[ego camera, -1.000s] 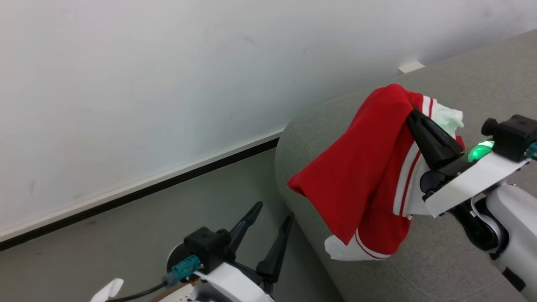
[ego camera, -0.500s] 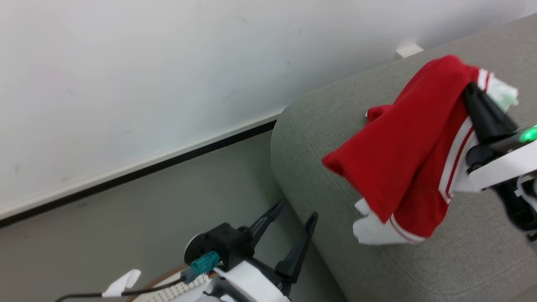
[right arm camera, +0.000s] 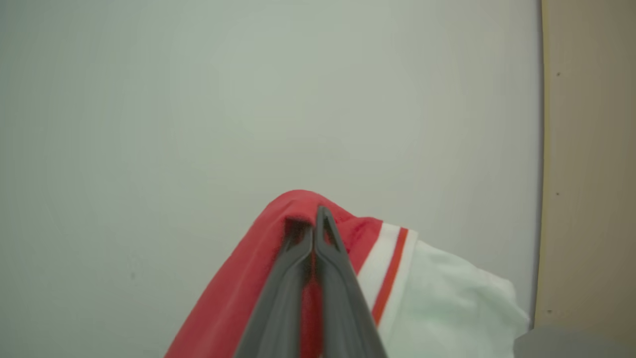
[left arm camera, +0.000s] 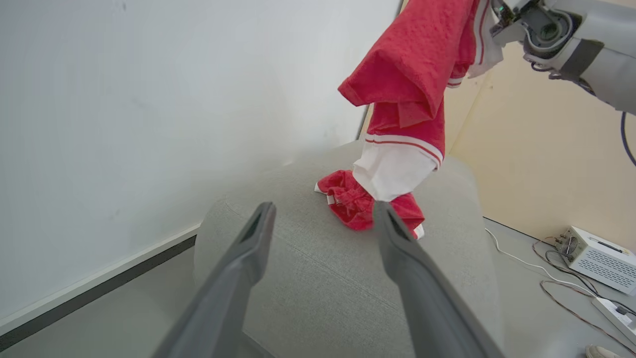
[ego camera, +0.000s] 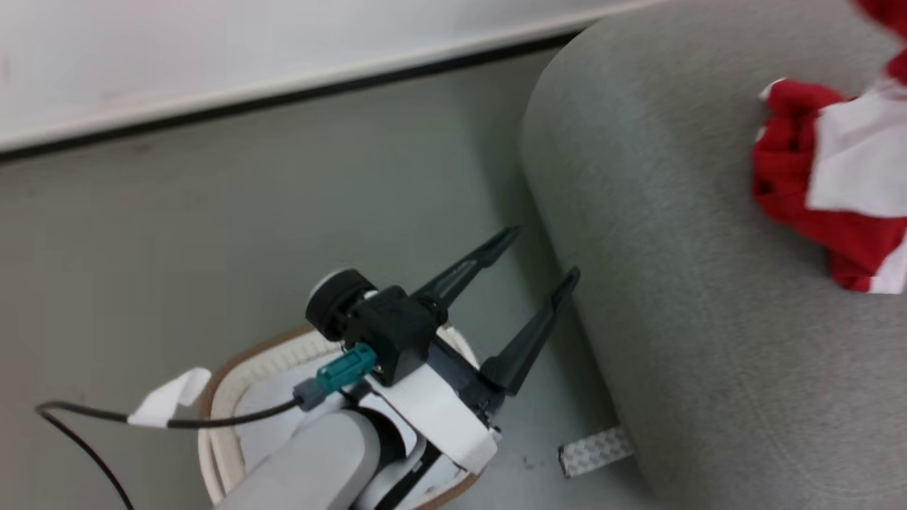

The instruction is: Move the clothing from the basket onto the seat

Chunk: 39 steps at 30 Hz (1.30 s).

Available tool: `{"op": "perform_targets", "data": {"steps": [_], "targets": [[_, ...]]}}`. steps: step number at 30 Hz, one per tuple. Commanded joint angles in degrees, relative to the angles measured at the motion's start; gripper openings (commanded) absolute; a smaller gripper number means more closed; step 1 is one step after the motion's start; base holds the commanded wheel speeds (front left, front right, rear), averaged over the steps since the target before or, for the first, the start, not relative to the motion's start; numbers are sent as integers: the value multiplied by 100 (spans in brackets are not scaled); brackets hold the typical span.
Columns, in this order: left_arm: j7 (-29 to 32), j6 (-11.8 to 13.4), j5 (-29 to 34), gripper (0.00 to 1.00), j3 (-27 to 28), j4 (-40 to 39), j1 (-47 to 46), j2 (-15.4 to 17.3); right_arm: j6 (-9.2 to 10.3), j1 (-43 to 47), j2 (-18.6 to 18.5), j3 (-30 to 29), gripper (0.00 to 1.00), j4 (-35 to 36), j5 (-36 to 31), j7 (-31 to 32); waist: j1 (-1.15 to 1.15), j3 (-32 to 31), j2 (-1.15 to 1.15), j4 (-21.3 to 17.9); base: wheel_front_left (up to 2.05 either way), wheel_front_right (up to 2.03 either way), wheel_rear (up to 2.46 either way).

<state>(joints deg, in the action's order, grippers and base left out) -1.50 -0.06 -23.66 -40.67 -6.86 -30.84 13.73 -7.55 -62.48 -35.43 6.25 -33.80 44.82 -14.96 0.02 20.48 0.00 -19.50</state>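
Note:
The red and white clothing (left arm camera: 407, 74) hangs from above, and another piece lies bunched on the top of the grey seat (left arm camera: 323, 283). My right gripper (right arm camera: 315, 221) is shut on a red fold of the clothing (right arm camera: 233, 303), high up near the wall. My right arm (left arm camera: 561, 30) shows at the top right of the left wrist view. My left gripper (ego camera: 542, 255) stands open with nothing in it, above the basket (ego camera: 212, 386) and beside the seat (ego camera: 673, 297). The clothing (ego camera: 815, 191) on the seat reaches the head view's right edge.
A white wall (ego camera: 212, 42) with a dark skirting runs behind the seat. On the floor lie a strip of tape (ego camera: 595, 450), a white box (left arm camera: 598, 258) and cables (left arm camera: 526, 263). A cable with a white tag (ego camera: 170, 397) hangs off my left wrist.
The head camera has swung down and left, bringing the basket into view. The right gripper has carried the clothing further over the seat; its lower end still hangs above the seat. Left gripper stays open.

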Motion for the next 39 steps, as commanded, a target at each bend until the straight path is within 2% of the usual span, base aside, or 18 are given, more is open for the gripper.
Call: {"op": "perform_targets", "data": {"steps": [1, 2, 7, 12, 20, 21, 22, 23, 24, 25, 31, 39], "targets": [[56, -40, 82, 100, 58, -101, -179, 98, 13, -287, -62, -352, 0, -296, -249, -6, -2, 903, 0, 537, 0, 0, 0], [56, -40, 82, 100, 58, -101, -179, 98, 13, -287, -62, -352, 0, -296, -249, -6, -2, 903, 0, 537, 0, 0, 0], [78, -68, 123, 100, 109, -201, -338, 198, 13, -448, 100, -1024, 0, -1181, -894, -9, -2, 1254, 0, 622, 0, 0, 0], [-1, -38, 122, 100, 149, -132, -365, 217, 13, 3, 609, -1561, 0, -1833, -1457, -10, -2, 1325, 0, 632, 0, 0, 0], [-122, 58, 84, 100, 212, 75, -201, 309, 13, 846, 1333, -2041, 0, -2063, -2047, -10, -2, 1140, 0, 522, 0, 0, 0], [-139, 55, 66, 100, 219, 112, -171, 309, 13, 903, 1384, -2049, 6, -2100, -2125, -11, -2, 1091, 0, 502, 0, 0, 0], [-144, 64, 42, 100, 218, 152, -151, 307, 13, 950, 1416, -2050, 21, -2117, -2202, -11, -2, 1036, 0, 486, 0, 0, 0], [-167, 71, 20, 100, 222, 189, -127, 311, 13, 1001, 1440, -2064, 40, -2144, -2275, -11, -2, 971, 0, 472, 0, 0, 0], [-185, 82, 11, 100, 230, 222, -109, 316, 13, 1049, 1465, -2076, 88, -2159, -2331, -11, -2, 907, 0, 463, 0, 0, 0], [-217, 89, 22, 100, 230, 261, -93, 329, 13, 1094, 1482, -2094, 100, -2110, -2395, -11, -2, 835, 0, 456, 0, 0, 0], [-485, 202, -78, 100, 322, 581, 105, 315, 13, 1548, 1665, -2175, 100, -1489, -2937, -11, -2, 299, 0, 427, 0, 0, 0], [-976, 457, -238, 100, 521, 1204, 593, 235, 13, 2859, 1947, -1981, 100, 115, -3311, -12, -2, -591, 0, 603, 0, 0, 0]]}}
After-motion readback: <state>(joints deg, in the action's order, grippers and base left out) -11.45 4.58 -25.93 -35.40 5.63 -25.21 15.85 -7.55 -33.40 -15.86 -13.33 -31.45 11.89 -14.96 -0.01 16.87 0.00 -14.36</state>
